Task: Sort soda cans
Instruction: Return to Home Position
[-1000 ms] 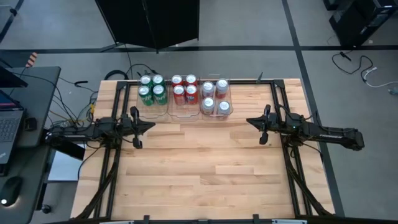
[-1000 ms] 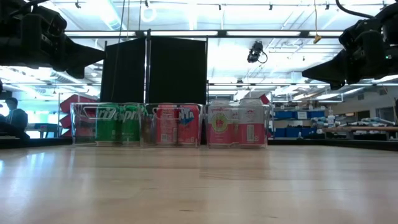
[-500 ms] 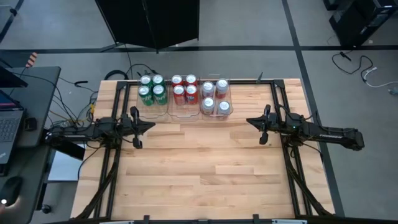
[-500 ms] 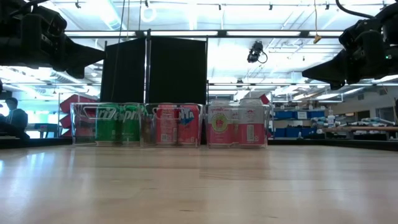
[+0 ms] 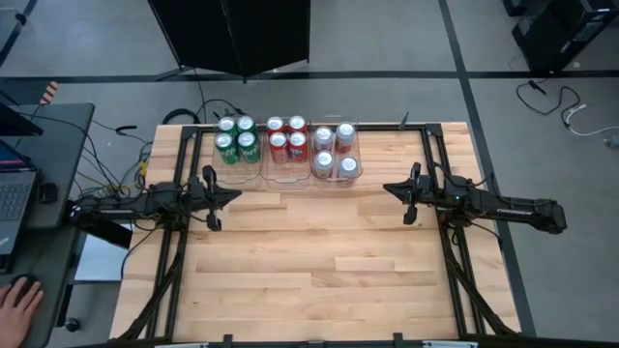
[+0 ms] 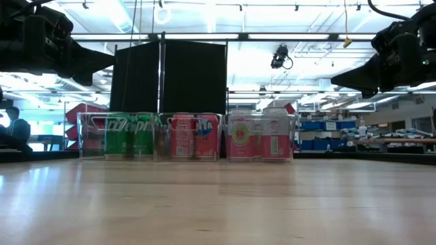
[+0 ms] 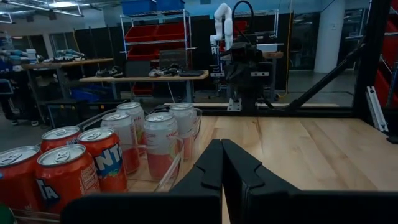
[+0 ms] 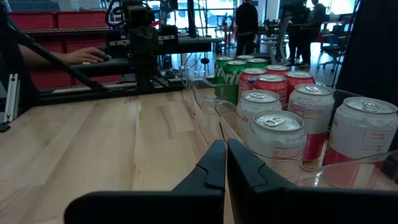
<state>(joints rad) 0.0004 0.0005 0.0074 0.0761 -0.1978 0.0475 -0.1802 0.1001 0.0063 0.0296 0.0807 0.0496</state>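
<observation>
The twelve cans are standing upright in three clear trays (image 5: 286, 170) set side by side in a row along the far edge of the counter (image 5: 319, 271). The four green cans (image 5: 225, 143) are filling the tray nearest the left jaws, a little beyond the tips and to their far side. The four red cans (image 5: 278, 142) are sitting in the middle tray, between the two pairs of jaws and farther back. The four silver-topped pink and white cans (image 5: 324, 160) are sitting in the tray nearest the right jaws.

The left arm (image 5: 160, 201) is hanging above the counter's left side, its jaws pressed fully together and holding nothing. The right arm (image 5: 484, 203) is hanging above the right side, its jaws likewise pressed together and empty. The two pairs of jaws are pointing toward each other, well apart, with bare wood between them, and neither is touching a tray or a can.

Off the counter, behind the left jaws, a person's hand (image 5: 17, 304) is resting on a desk near a laptop (image 5: 12, 198).
</observation>
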